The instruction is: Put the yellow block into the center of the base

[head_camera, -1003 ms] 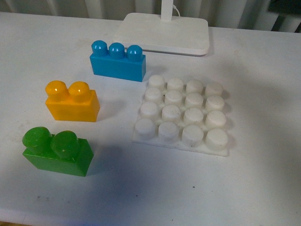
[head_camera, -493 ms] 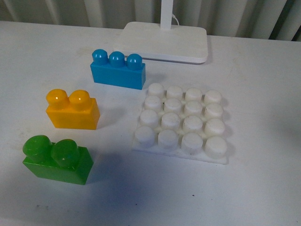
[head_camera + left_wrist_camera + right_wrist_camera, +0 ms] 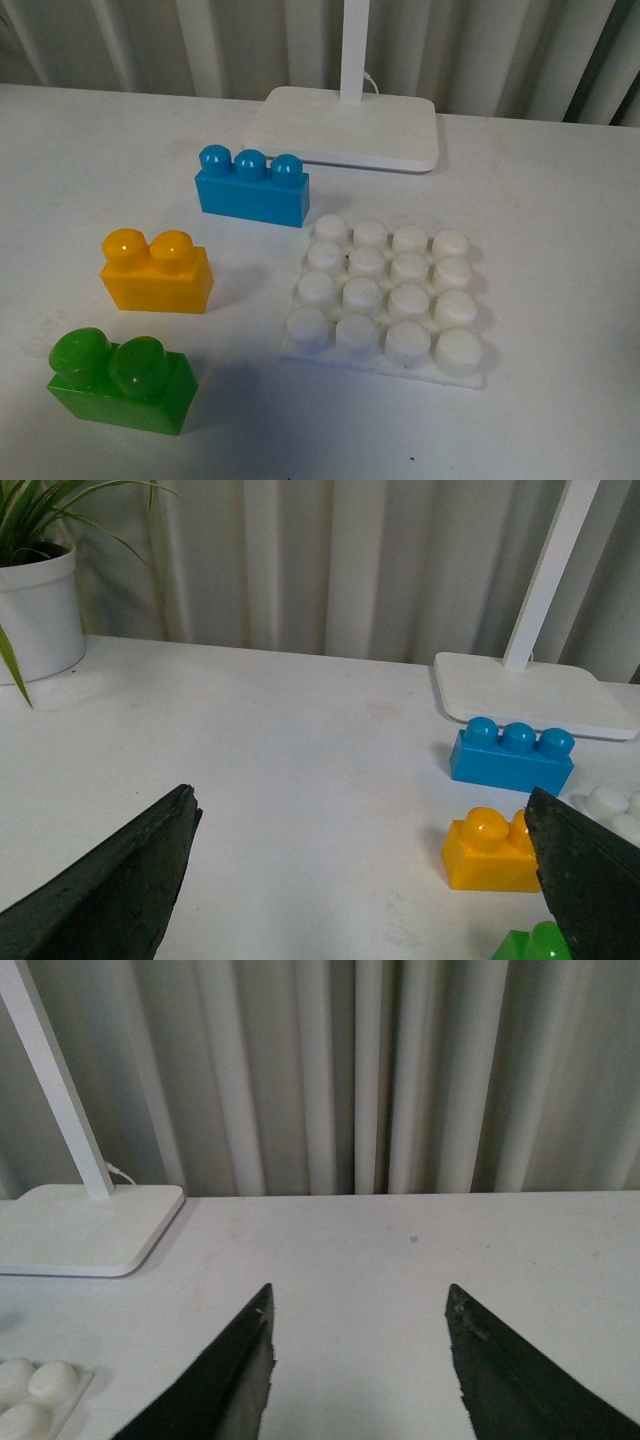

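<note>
Yellow block (image 3: pixel 157 272), with two round bumps, sits left of the base (image 3: pixel 361 293), not touching it. From the left wrist, our left gripper (image 3: pixel 360 800) is wide apart and empty, and hides the block's edge. From the right wrist, our right gripper (image 3: pixel 360 1295) is spread and empty; we see only the base's corner.

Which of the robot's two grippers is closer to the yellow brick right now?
Left. The left gripper faces the yellow block, which lies ahead by one finger. The right gripper sees a corner of the base but no yellow block.
</note>
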`<state>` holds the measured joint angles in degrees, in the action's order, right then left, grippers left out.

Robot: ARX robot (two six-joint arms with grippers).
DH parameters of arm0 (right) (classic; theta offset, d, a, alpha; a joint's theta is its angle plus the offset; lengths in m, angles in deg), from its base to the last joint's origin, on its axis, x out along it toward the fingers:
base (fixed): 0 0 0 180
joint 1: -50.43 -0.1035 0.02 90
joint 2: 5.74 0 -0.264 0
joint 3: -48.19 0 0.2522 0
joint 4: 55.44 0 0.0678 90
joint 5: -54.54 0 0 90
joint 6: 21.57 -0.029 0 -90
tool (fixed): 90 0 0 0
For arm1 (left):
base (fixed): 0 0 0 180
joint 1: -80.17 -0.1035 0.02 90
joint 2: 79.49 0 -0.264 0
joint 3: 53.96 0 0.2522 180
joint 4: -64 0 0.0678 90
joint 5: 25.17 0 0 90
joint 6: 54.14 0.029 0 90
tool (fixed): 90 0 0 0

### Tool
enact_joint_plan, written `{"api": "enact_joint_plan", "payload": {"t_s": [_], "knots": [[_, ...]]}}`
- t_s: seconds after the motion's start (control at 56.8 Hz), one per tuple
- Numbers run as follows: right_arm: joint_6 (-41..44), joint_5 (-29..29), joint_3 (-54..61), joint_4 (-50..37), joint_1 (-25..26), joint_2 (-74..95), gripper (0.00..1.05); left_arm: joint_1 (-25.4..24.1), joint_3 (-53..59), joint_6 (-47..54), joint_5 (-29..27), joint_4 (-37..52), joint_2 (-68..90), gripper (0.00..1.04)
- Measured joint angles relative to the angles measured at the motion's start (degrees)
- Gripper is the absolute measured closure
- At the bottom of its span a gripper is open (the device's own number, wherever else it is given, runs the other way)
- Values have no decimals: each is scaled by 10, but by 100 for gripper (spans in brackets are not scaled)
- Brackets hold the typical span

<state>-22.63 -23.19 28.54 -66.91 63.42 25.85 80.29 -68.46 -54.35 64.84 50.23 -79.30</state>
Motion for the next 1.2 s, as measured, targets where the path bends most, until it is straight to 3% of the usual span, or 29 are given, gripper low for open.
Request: {"api": "enact_joint_plan", "payload": {"t_s": [0.211,0.282,0.352,0.44,0.986,1.074,1.197], "knots": [[7,-47,24,40,-49,-66,104,0,0,0,0,0,0,6],[9,-55,29,51,-59,-83,104,0,0,0,0,0,0,6],[9,-114,34,68,-103,-104,104,0,0,0,0,0,0,6],[9,-118,39,82,-127,-123,104,0,0,0,0,0,0,6],[9,-122,56,150,-128,-216,104,0,0,0,0,0,0,6],[9,-122,56,235,-128,-280,104,0,0,0,0,0,0,6],[9,-122,55,250,-128,-313,104,0,0,0,0,0,0,6]]}}
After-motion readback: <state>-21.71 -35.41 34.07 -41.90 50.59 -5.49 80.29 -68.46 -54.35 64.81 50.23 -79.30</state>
